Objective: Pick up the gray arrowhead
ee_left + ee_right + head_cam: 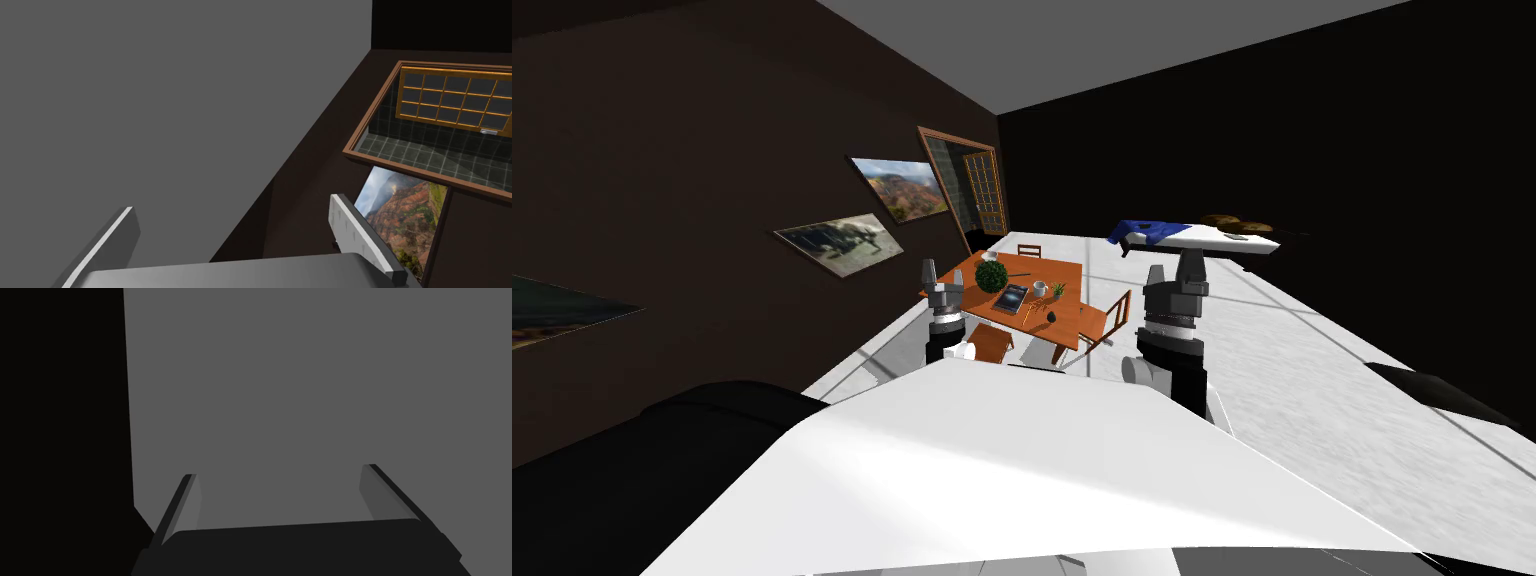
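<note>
Gray arrowhead (1051, 316): small dark item on the wooden counter (1060, 272), close to its near edge, just beside the book (1010, 297), well apart from both arms.
Left pincer (232, 205): raised, fingers wide apart, gripping nothing.
Right pincer (280, 472): raised, fingers likewise wide.

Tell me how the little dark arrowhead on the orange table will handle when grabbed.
The arrowhead looks small and low, so probably light and unlikely to roll. It sits near the table edge; a push might slide it off. Slipperiness: too small to judge.
</note>
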Motion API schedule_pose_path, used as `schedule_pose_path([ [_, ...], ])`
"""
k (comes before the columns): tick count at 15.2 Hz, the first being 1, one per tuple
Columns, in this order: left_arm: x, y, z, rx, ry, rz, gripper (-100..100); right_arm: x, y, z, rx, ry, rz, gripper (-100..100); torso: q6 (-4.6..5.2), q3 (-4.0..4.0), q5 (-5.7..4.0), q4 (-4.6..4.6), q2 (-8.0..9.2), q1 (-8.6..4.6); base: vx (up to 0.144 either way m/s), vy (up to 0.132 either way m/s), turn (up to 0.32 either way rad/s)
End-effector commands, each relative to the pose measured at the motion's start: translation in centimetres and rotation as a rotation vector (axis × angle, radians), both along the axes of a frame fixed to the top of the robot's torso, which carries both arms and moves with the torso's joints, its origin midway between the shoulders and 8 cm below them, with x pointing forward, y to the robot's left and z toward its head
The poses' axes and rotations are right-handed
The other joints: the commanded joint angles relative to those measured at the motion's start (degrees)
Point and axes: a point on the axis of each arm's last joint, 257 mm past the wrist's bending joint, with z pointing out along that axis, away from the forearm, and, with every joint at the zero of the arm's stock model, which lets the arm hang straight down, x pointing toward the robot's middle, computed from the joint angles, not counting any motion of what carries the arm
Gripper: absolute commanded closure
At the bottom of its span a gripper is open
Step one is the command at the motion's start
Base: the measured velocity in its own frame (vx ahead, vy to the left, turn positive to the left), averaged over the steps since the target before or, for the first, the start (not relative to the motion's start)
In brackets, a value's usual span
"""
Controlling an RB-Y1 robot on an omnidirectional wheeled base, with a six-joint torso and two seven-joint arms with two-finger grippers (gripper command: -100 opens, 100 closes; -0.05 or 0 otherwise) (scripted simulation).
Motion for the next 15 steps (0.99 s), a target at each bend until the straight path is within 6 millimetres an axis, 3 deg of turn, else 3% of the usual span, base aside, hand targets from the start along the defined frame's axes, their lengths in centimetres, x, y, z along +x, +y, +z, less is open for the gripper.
schedule_pose_path([
  [1, 0.0, 0.0, 0.0, 0.000, 0.000, 0.000, 0, 0.9, -0.5, -1.4, 0.019, 0.045, 0.014, -100, 0.00, 0.00, 0.00, 0.00, 0.00, 0.00, -0.023, -0.007, 0.074],
  [4, 0.0, 0.0, 0.0, 0.000, 0.000, 0.000, 0, 1.9, -1.2, -3.0, 0.053, 0.092, 0.025, -100, -0.02, 0.11, -0.02, 0.04, 0.21, -0.09, -0.063, -0.019, 0.116],
  [8, 0.0, 0.0, 0.0, 0.000, 0.000, 0.000, 0, 4.0, -2.8, -6.7, 0.135, 0.188, 0.043, -100, -0.01, 0.11, -0.02, 0.04, 0.19, -0.08, -0.047, -0.013, 0.067],
  [9, 0.0, 0.0, 0.0, 0.000, 0.000, 0.000, 0, 4.0, -2.8, -6.7, 0.135, 0.188, 0.043, -100, -0.01, 0.09, -0.02, 0.03, 0.16, -0.09, -0.032, -0.015, 0.053],
  [15, 0.0, 0.0, 0.0, 0.000, 0.000, 0.000, 0, 7.0, -5.4, -13.1, 0.293, 0.338, 0.069, -100, -0.01, 0.07, -0.01, 0.02, 0.13, -0.03, -0.035, -0.001, 0.071],
])
